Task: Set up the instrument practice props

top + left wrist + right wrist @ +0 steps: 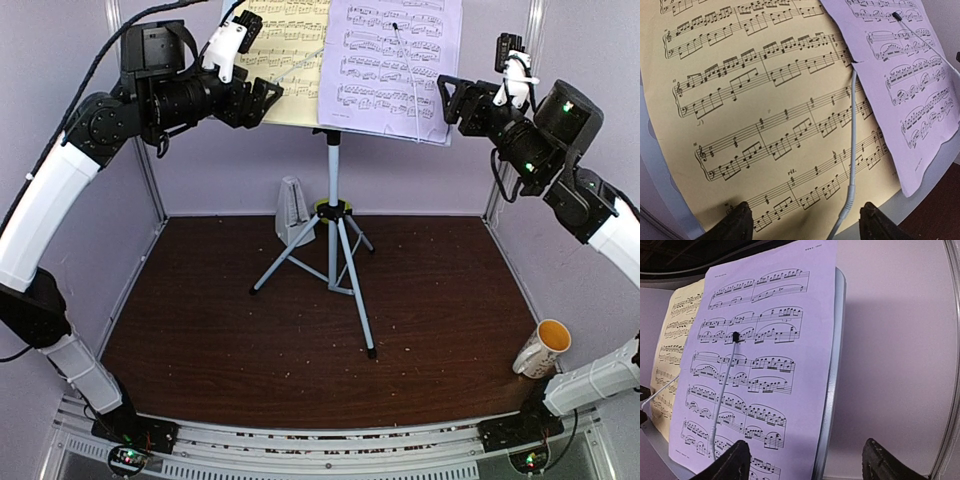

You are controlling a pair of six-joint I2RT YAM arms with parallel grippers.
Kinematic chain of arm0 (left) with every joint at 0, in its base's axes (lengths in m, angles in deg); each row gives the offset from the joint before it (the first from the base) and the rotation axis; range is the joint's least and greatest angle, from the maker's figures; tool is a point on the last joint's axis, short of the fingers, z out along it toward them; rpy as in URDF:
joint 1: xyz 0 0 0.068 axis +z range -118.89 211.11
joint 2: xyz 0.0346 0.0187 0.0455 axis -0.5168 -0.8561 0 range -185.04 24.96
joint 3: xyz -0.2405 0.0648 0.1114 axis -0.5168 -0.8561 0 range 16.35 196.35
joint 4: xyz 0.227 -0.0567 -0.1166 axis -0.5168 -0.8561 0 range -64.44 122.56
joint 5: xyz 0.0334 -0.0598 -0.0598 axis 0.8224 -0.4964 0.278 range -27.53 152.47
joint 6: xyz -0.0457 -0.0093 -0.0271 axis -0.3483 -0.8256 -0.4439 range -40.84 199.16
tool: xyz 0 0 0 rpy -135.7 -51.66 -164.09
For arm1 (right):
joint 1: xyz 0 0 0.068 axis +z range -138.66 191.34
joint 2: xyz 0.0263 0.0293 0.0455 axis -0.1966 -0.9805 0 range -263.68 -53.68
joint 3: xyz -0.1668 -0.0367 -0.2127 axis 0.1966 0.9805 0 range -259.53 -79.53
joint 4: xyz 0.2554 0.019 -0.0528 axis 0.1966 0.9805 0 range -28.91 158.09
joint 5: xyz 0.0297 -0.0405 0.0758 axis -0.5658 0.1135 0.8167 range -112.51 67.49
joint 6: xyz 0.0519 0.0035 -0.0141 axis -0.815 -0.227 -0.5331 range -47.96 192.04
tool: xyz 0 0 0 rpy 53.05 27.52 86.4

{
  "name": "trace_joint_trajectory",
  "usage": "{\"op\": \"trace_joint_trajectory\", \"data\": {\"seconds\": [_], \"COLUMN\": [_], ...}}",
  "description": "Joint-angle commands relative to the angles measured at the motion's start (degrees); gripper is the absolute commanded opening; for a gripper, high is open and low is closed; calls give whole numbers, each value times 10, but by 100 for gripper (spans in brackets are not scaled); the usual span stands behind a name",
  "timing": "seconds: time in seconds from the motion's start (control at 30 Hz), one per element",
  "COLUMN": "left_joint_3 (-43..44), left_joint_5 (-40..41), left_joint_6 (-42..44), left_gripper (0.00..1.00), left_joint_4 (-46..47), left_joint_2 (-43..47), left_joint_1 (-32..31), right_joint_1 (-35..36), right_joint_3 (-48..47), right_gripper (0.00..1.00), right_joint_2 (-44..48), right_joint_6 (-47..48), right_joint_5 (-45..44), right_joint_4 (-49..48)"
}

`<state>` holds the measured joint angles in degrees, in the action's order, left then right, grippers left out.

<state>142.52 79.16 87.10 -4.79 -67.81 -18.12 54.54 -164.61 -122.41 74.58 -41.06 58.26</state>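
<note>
**Q:** What is on the left?

**A:** The left gripper (262, 100) hovers high up. Its fingers are spread wide and hold nothing. It faces the yellow sheet (285, 60), which rests on the music stand (333, 190). A thin wire arm (852, 150) lies across that page.

**Q:** And in the middle?

**A:** The stand's tripod is planted towards the back edge of the desk (250, 350). The metronome (293, 212) sits just left of the pole, near one leg.

**Q:** And on the right?

**A:** The lilac sheet (400, 60) overlaps the yellow sheet's right edge. The right gripper (450, 100) is just beside the stand's right rim, fingers also spread and empty. A mug (543, 348) sits at the desk's right edge, near the front corner.

**Q:** What could go wrong?

**A:** Both grippers are close to a stand that looks top-heavy. I judge that a nudge from either could tip it onto the metronome. A finger catching a page could also drag it out from under its wire arm.
</note>
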Motion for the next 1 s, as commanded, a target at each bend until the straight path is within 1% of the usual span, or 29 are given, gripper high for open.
{"op": "trace_joint_trajectory", "data": {"seconds": [0.0,0.17,0.47,0.6,0.77,0.97], "left_joint_3": [20,19,13,7,-22,-33], "left_joint_5": [30,54,109,131,150,169], "left_joint_6": [7,-13,-44,-57,-69,-86], "left_gripper": [73,67,53,48,42,40], "left_joint_4": [36,59,76,79,103,109], "left_joint_2": [-9,-14,-12,-7,10,14], "left_joint_1": [-4,-4,-4,-4,-4,-5], "right_joint_1": [-14,-21,-28,-32,-38,-44], "right_joint_3": [7,1,-7,-7,-1,5], "right_gripper": [78,77,67,56,40,29], "right_joint_2": [9,-7,-31,-36,-35,-31], "right_joint_6": [-33,-40,-41,-39,-39,-40], "right_joint_5": [3,34,52,47,39,41], "right_joint_4": [16,23,12,10,8,4]}}
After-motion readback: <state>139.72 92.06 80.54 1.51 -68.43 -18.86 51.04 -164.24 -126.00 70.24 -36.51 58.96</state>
